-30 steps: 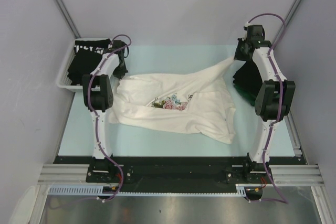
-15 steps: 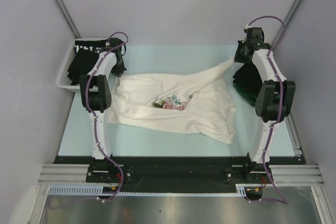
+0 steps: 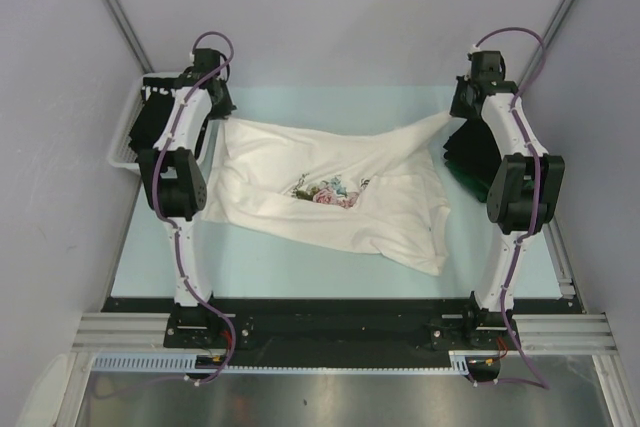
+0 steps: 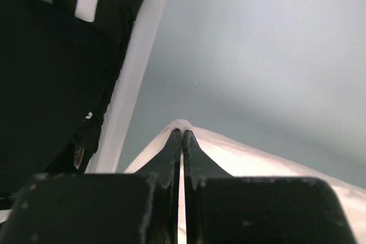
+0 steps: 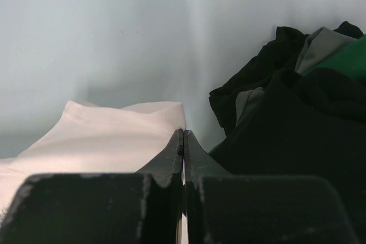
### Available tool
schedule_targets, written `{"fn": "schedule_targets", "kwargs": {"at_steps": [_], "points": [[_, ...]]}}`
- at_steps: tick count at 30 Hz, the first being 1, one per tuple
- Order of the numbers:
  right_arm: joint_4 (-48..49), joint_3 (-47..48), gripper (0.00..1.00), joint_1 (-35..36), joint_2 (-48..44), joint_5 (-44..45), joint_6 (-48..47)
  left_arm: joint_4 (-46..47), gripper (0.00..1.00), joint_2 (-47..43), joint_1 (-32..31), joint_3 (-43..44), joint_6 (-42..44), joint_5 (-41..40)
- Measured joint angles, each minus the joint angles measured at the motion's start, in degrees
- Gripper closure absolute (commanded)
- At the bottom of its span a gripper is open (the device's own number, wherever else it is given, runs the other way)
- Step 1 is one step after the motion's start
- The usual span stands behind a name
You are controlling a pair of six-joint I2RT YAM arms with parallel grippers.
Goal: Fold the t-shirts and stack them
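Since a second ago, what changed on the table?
The left end effector, shut on a corner of the white shirt, drew it toward the far left, stretching the cloth flatter. The right end effector stayed shut on the opposite corner; dark pile and basket unchanged.

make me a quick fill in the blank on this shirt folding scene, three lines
1. The left gripper and right gripper each pinch an edge of the ___ floral t-shirt.
2. The mesh basket of black shirts sits nearest the ___ gripper.
3. The pile of black and green shirts lies nearest the ___ gripper.
Missing words: white; left; right.
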Motion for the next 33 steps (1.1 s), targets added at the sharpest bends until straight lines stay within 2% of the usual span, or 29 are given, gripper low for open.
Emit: {"fn": "schedule_targets", "kwargs": {"at_steps": [9, 20, 29, 33], "points": [[-0.8, 3.1, 1.0, -0.4, 0.0, 1.5, -0.2, 2.9, 1.0, -0.1, 0.9, 0.0, -1.2, 5.9], [-3.3, 6.4, 1.0, -0.5, -0.8, -0.2, 1.8, 4.9, 1.0, -4.9, 3.3, -2.8, -1.6, 8.2], [-6.6, 2.6, 1.0, -0.6, -8.8, -7.0, 7.2, 5.5, 1.0, -9.4, 4.5, -8.1, -0.8, 9.9], [-7.2, -3.3, 1.0, -0.6, -13.1, -9.6, 9.7, 5.1, 1.0, -11.0, 4.6, -11.3, -0.3, 10.6]]}}
